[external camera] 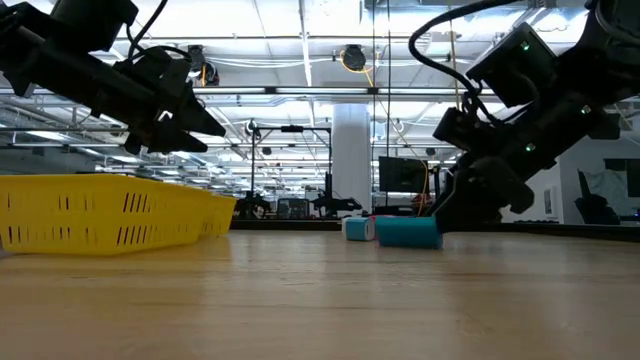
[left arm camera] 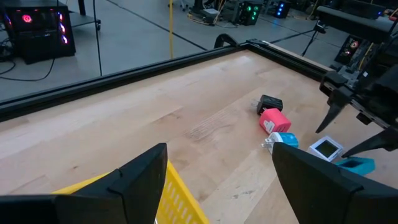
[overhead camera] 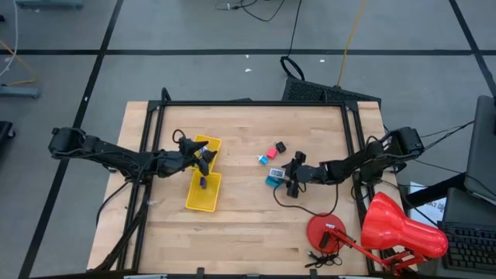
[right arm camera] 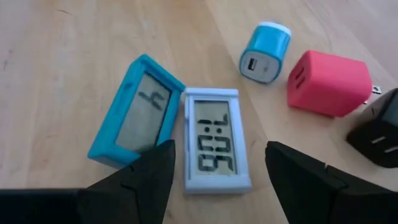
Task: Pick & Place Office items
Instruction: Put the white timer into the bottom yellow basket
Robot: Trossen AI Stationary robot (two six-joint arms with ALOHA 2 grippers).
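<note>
The table (overhead camera: pixel 256 225) is pale wood in a black frame; a red lamp (overhead camera: pixel 399 229) stands at its near right corner; two yellow trays lie end to end left of centre with a small purple piece (overhead camera: pixel 202 183) in the near one. The left gripper (overhead camera: pixel 203 157) hangs over the far tray, fingers (left arm camera: pixel 140 180) spread and holding nothing. The right gripper (right arm camera: pixel 214 171) is low over the items right of centre, fingers (right arm camera: pixel 146 171) spread above two little clocks; it grips neither. The teal clock (right arm camera: pixel 137 112) and white clock (right arm camera: pixel 216 138) lie side by side, touching, the white one face up and the teal one on its edge; beyond them sit a blue-and-white plug (right arm camera: pixel 265 52), a pink-red plug (right arm camera: pixel 328 83) beside it, and a black plug (right arm camera: pixel 376 127) just beside the pink-red one.
</note>
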